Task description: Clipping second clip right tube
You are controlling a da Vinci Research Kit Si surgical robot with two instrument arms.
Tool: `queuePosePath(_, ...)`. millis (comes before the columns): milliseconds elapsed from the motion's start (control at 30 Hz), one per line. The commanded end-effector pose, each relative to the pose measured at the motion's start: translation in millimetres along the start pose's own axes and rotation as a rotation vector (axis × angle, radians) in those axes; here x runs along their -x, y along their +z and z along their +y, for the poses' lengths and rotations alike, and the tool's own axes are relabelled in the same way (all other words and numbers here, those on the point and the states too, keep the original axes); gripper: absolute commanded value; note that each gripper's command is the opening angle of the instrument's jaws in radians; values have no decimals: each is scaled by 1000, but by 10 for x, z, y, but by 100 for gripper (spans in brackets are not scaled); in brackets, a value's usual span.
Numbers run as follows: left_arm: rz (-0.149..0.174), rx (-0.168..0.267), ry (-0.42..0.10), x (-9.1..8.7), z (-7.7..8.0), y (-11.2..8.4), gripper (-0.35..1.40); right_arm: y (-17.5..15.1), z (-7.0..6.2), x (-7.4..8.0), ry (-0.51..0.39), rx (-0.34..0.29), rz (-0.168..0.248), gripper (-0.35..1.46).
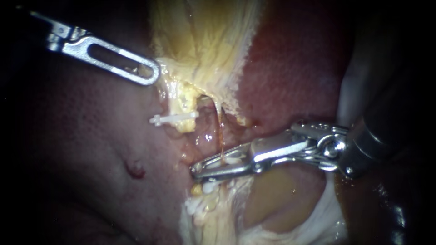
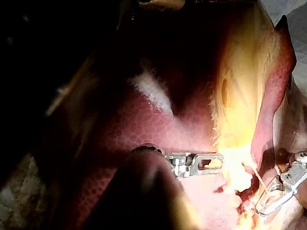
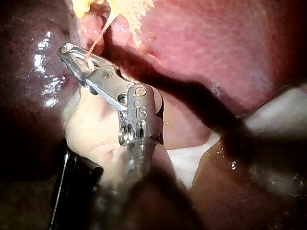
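Observation:
My right instrument [image 1: 196, 172] comes in from the right, and its long jaws lie nearly together around a thin orange tube [image 1: 221, 136], the right one of two. A white clip [image 1: 231, 159] shows between the jaws where the tube crosses them. In the right wrist view the same tube [image 3: 98, 36] runs into the jaws of the instrument [image 3: 67, 50]. Another white clip [image 1: 175, 119] sits across the thicker yellow tube [image 1: 184, 106] to the left. My left instrument [image 1: 152, 75] holds yellow gallbladder tissue [image 1: 204, 41] at the upper left, and its jaws [image 2: 216, 162] are shut on that tissue.
Dark red liver [image 1: 91, 149] fills the left side, with a small raw spot [image 1: 135, 170]. Pale fatty tissue [image 1: 213, 213] lies under the right instrument's jaws, and a whitish fold [image 1: 318, 218] lies at the lower right. The right instrument's jaws [image 2: 268, 206] show beside the left instrument's tip.

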Motion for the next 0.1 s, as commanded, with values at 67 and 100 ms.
queuePosePath(67,0,0,0,0,0,0,-35,0,1,1,0,-1,-1,-35)
queuePosePath(100,0,0,0,0,0,0,-35,0,1,1,-1,-1,-1,-35)
